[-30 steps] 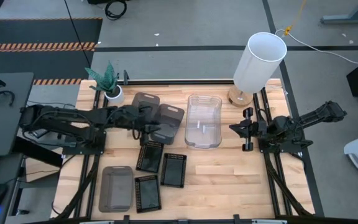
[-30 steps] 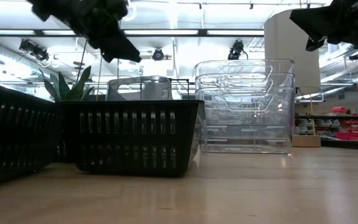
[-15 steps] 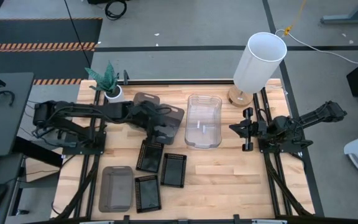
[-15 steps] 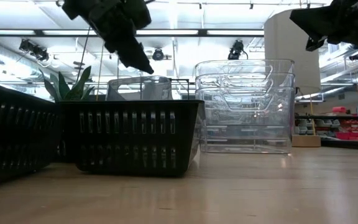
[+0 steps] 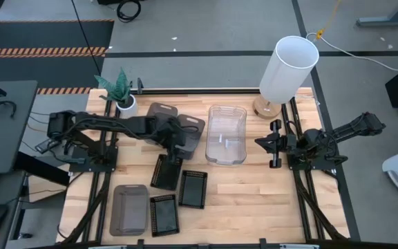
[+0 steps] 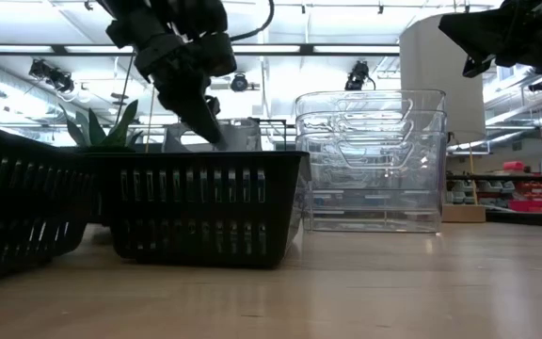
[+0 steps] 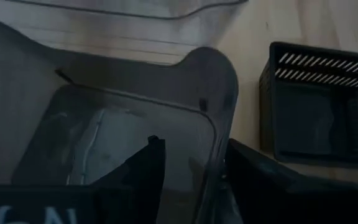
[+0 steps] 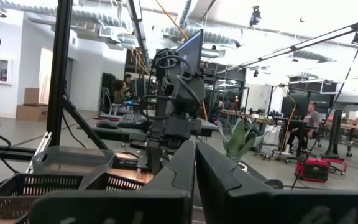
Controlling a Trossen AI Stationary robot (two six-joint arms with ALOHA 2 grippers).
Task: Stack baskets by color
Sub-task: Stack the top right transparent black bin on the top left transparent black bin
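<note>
The smoky-grey basket (image 5: pixel 188 133) sits near the counter's far edge, just beside the clear stack (image 5: pixel 226 134), its long axis running from near edge to far edge. Your left claw (image 5: pixel 173 141) hangs directly over its near end, jaws spread astride the end wall (image 7: pixel 219 112), holding nothing. The right claw (image 5: pixel 265 144), pinched closed and empty, waits beyond the clear stack, so the left arm is nearer.

Light: bright, even, from ceiling strip lights (image 6: pixel 252 49) | Shadows: soft, short under the lamp (image 5: pixel 288 69) on the wooden table (image 5: pixel 254 194) | Glare: blown-out ceiling in low view, sheen on clear baskets (image 6: pixel 370 160) | Focus: left wrist view dim, smoky basket (image 7: pixel 135 124) close and blurred | Silhouettes: arms backlit, near black.
</note>
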